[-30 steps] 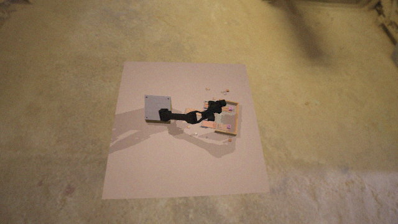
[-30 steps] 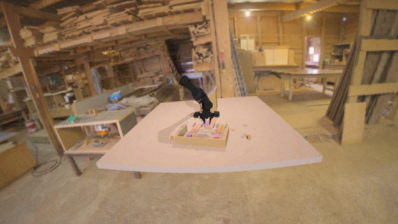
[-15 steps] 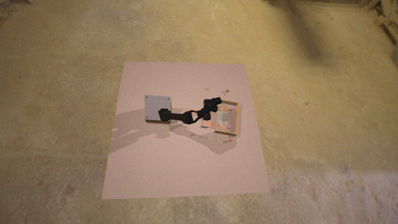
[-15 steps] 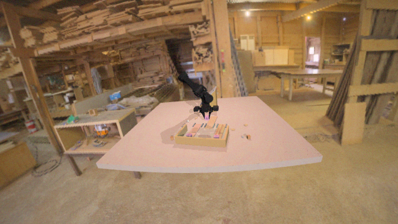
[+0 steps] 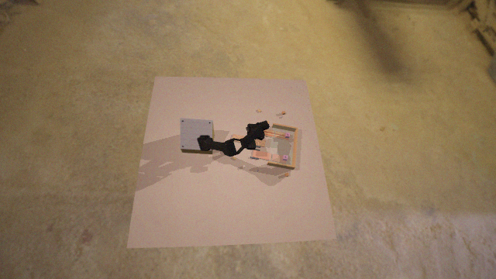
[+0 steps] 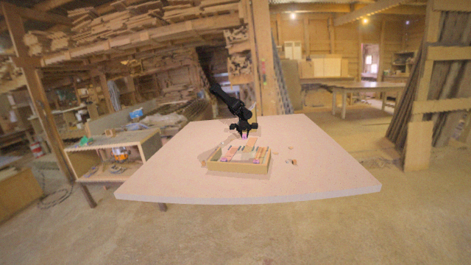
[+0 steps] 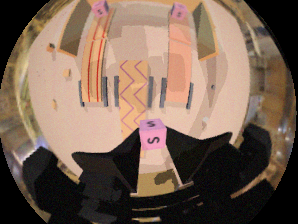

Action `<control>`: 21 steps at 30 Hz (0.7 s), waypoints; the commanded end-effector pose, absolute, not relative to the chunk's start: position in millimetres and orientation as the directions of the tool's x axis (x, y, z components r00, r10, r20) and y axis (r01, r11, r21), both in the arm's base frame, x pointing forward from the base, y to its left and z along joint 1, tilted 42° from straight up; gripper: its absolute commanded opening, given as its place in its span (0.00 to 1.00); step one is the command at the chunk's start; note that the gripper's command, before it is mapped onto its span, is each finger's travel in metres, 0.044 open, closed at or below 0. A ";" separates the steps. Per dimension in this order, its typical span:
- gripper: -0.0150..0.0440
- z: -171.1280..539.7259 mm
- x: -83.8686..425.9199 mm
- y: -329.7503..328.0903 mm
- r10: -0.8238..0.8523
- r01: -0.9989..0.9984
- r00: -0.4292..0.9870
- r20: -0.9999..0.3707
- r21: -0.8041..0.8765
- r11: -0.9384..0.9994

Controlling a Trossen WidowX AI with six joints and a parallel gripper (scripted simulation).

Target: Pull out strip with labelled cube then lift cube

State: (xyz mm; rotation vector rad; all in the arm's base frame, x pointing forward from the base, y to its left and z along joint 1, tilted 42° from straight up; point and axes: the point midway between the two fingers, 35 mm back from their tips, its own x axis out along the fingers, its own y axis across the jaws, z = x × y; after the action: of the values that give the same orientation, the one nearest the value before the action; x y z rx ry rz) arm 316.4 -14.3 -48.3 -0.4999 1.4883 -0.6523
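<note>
My gripper (image 6: 244,135) (image 7: 150,128) is shut on a pink cube (image 6: 244,137) (image 7: 153,140) marked with a dark S. It holds the cube above the zigzag strip and the table. The zigzag strip (image 6: 252,142) (image 7: 133,95) is tan with purple lines and lies between short dark rails, its near end under the gripper. The red-striped strip (image 5: 276,134) (image 6: 261,153) (image 7: 95,65) has a break across it near its far end. The salmon strip (image 5: 263,155) (image 6: 231,153) (image 7: 179,70) also shows a break line. A pink cube (image 7: 100,9) and another pink cube (image 7: 179,11) sit at their far ends.
A low wooden frame (image 5: 295,147) (image 6: 238,168) (image 7: 207,32) walls in the far ends of the strips. Dark rails (image 7: 163,93) flank the strips. Small orange bits (image 5: 284,112) (image 6: 294,162) lie outside the frame. The grey base plate (image 5: 194,133) is behind the arm.
</note>
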 end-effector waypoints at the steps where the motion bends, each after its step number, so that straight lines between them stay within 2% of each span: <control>1: 0.25 -47.6 302.6 -14.0 -0.669 0.093 -0.031 -0.743 -0.668 0.738; 21: 0.25 -20.9 303.2 10.4 -0.667 0.093 -0.031 -0.744 -0.667 0.739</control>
State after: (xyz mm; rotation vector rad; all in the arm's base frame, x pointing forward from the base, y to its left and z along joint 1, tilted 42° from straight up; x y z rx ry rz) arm 300.6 8.2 -22.7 -0.5057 1.4952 -0.6497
